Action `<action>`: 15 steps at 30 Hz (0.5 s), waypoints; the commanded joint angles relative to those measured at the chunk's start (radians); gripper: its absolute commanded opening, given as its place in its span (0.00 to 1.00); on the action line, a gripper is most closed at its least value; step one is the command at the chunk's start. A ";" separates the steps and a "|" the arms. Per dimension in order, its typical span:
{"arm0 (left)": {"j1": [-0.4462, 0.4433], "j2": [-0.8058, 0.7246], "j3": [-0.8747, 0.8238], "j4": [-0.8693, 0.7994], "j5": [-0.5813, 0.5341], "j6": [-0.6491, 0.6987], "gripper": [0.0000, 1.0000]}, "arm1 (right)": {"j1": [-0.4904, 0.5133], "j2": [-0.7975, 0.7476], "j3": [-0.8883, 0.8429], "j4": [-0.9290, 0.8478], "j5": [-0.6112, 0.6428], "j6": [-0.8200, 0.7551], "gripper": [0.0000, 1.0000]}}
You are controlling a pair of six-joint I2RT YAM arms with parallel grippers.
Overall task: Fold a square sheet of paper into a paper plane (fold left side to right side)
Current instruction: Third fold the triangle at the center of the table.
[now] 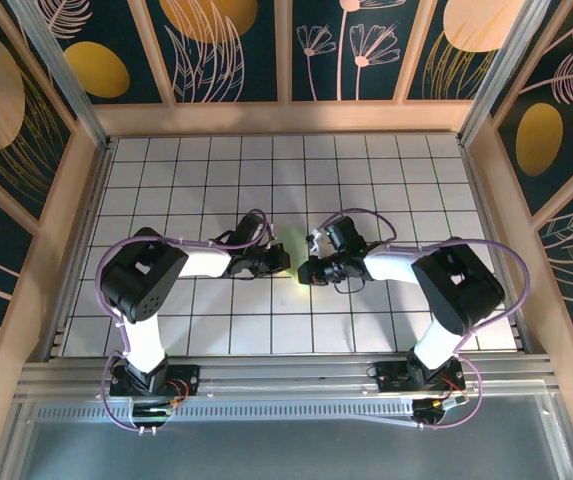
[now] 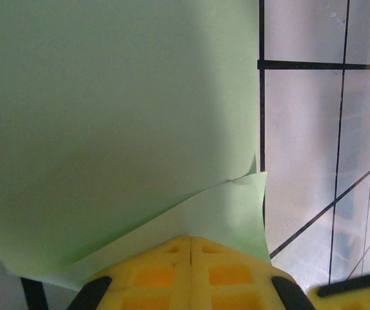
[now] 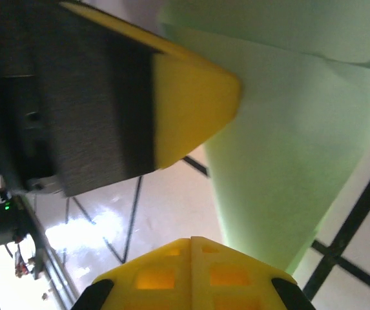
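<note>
The square sheet of paper (image 2: 120, 110) is pale green, and one layer of it lifts over another. In the top view only a sliver of the paper (image 1: 295, 242) shows between the two wrists at the table's middle. My left gripper (image 2: 191, 240) is shut, its yellow tips lying against the lower layer near a corner. My right gripper (image 3: 191, 241) is shut too, its tips over bare tile right beside the paper's (image 3: 281, 161) edge. The left gripper's yellow finger (image 3: 191, 97) touches the paper from the other side. The two grippers (image 1: 284, 260) (image 1: 308, 270) almost meet.
White grid tiles (image 1: 216, 170) cover the floor, ringed by wooden walls (image 1: 286, 118). Both arm bases stand on the metal rail (image 1: 286, 378) at the near edge. Purple cables loop over each arm.
</note>
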 commanded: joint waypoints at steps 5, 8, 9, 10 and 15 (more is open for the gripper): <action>0.000 0.035 -0.005 -0.061 -0.052 0.013 0.02 | -0.005 0.050 0.004 0.014 0.053 0.018 0.00; 0.000 0.028 -0.004 -0.053 -0.045 0.012 0.02 | -0.005 0.062 -0.014 0.011 0.053 0.025 0.00; 0.000 0.024 -0.004 -0.047 -0.042 0.009 0.02 | -0.005 0.067 -0.020 0.005 0.053 0.026 0.00; 0.001 0.020 -0.004 -0.042 -0.039 0.008 0.03 | -0.004 0.070 -0.024 -0.001 0.055 0.026 0.00; 0.000 -0.016 0.004 -0.028 -0.032 0.013 0.05 | -0.005 0.082 -0.047 -0.026 0.061 0.028 0.00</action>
